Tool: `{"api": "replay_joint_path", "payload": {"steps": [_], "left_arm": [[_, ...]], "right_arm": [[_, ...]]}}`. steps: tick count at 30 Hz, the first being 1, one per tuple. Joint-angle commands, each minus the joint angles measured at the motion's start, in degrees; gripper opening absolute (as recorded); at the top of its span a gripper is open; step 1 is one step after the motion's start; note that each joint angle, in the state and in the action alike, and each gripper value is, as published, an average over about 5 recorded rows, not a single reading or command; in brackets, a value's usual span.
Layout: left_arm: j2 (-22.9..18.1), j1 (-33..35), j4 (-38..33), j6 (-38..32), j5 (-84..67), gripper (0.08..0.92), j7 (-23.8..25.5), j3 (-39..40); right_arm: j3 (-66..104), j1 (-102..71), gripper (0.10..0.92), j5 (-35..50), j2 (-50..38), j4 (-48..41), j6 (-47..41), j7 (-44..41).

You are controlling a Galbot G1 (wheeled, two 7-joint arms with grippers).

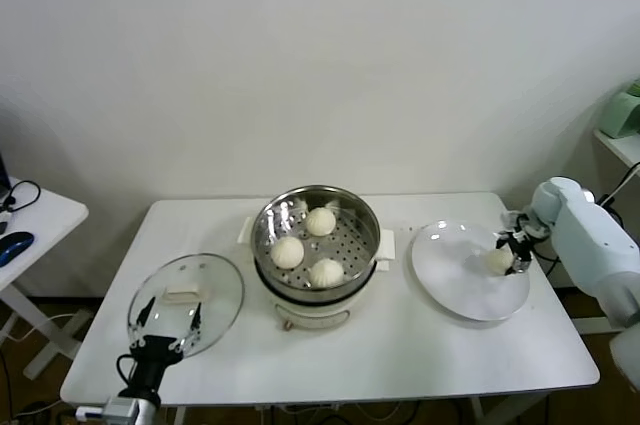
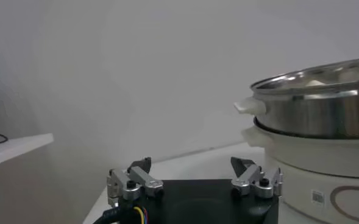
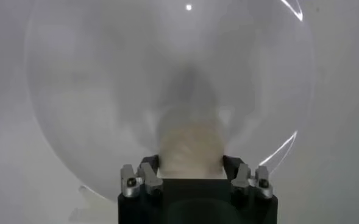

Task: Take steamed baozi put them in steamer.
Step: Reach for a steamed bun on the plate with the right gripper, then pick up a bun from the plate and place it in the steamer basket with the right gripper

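The steamer (image 1: 372,220) stands mid-table, a steel basket on a white cooker base; it also shows in the left wrist view (image 2: 325,115). Three baozi (image 1: 320,221) (image 1: 288,251) (image 1: 326,272) lie in the basket. A fourth baozi (image 1: 499,260) lies on the right part of the white plate (image 1: 450,275). My right gripper (image 1: 508,257) is down at the plate and closing on the baozi. In the right wrist view the baozi (image 3: 190,146) fills the gap of the gripper (image 3: 188,163) over the plate (image 3: 106,91). My left gripper (image 1: 170,317) (image 2: 191,167) is open and empty at the front left.
A flat glass lid (image 1: 215,280) lies left of the steamer, under my left gripper. A side table (image 1: 30,220) with a blue mouse stands at the far left. A green object (image 1: 625,110) sits on a shelf at the far right.
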Motion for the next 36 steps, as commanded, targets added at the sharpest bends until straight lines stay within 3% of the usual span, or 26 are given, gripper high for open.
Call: {"api": "replay_joint_path", "payload": {"steps": [1, 6, 13, 21, 31, 36], "left_arm": [[-0.06, 0.05, 0.05, -0.03, 0.03, 0.823, 0.02, 0.02], [-0.06, 0.24, -0.07, -0.07, 0.03, 0.823, 0.02, -0.06], [-0.06, 0.58, -0.55, -0.14, 0.05, 0.823, 0.03, -0.06], [0.04, 0.74, -1.00, -0.54, 0.02, 0.823, 0.14, 0.24], [0.05, 1.27, -3.02, -0.95, 0.26, 0.823, 0.24, 1.85], [-0.13, 1.00, -4.66, -0.71, 0.56, 0.823, 0.24, 2.63]], "right_arm": [[0.74, 0.06, 0.684, -0.48, 0.47, -0.58, -0.01, 0.10], [-0.72, 0.60, 0.671, 4.12, 0.16, -0.17, -1.17, -0.16], [-14.13, 5.42, 0.670, 24.27, -3.06, 5.42, -7.06, -0.93], [-41.06, 24.24, 0.670, 51.54, -6.03, 15.43, -15.78, -0.84], [-69.26, 47.31, 0.670, 83.61, 0.64, 25.19, -23.23, 0.88], [-76.98, 51.50, 0.670, 92.46, 5.97, 29.83, -25.53, 2.24]]}}
